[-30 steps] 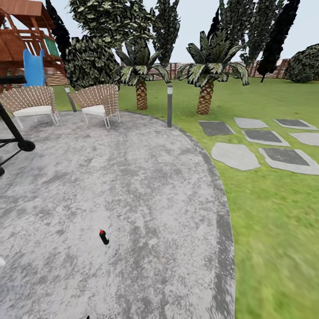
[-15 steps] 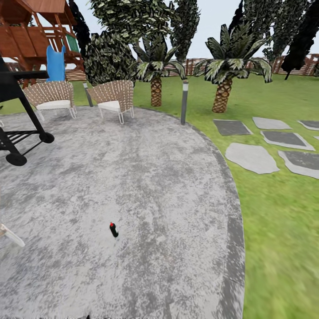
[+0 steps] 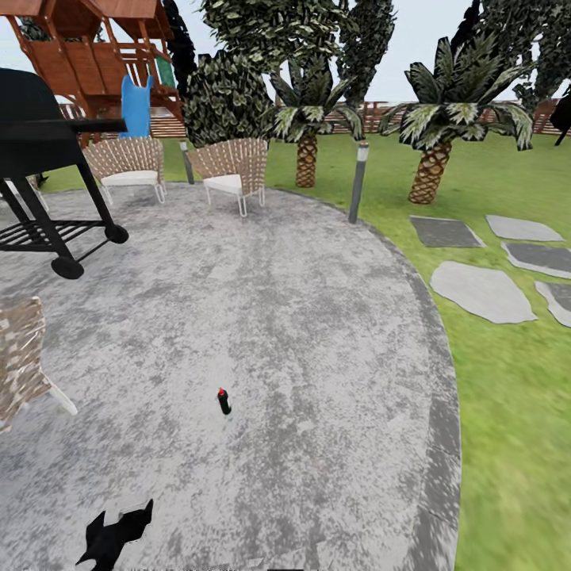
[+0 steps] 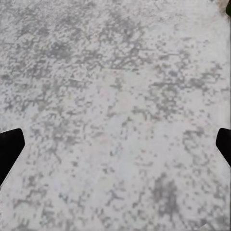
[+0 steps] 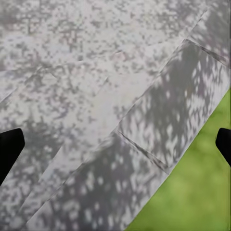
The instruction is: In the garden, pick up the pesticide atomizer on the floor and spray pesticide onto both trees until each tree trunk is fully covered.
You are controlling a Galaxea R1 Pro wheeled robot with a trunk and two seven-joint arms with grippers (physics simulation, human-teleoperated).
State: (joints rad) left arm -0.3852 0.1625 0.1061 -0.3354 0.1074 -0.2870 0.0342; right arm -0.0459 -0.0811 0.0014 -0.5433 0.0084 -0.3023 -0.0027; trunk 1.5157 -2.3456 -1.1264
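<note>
left gripper [image 4: 115, 144]: jaws spread wide, dark tips at the two edges of the left wrist view, nothing between them but mottled grey paving [image 4: 115, 96]. right gripper [image 5: 115, 144]: jaws likewise spread and empty, over the paving's darker edging slabs [image 5: 173, 110] where they meet the lawn [image 5: 192, 192]. head view: the pesticide atomizer [image 3: 224, 401], a small black bottle with a red cap, stands upright on the paving just below centre, well apart from everything else. a black grill on wheels [image 3: 47, 174] at ten o'clock; a woven chair [image 3: 24, 361] at nine; two more woven chairs [image 3: 231, 166] at eleven, a wooden play tower with a blue slide [image 3: 136, 103] behind them. a grey bollard [image 3: 358, 181] at one o'clock at the paving's rim. two short palms [image 3: 432, 170] and flat stepping stones [image 3: 480, 289] on the grass at two o'clock. a slatted wooden fence [image 3: 373, 115] closes the far side. no legible writing.
</note>
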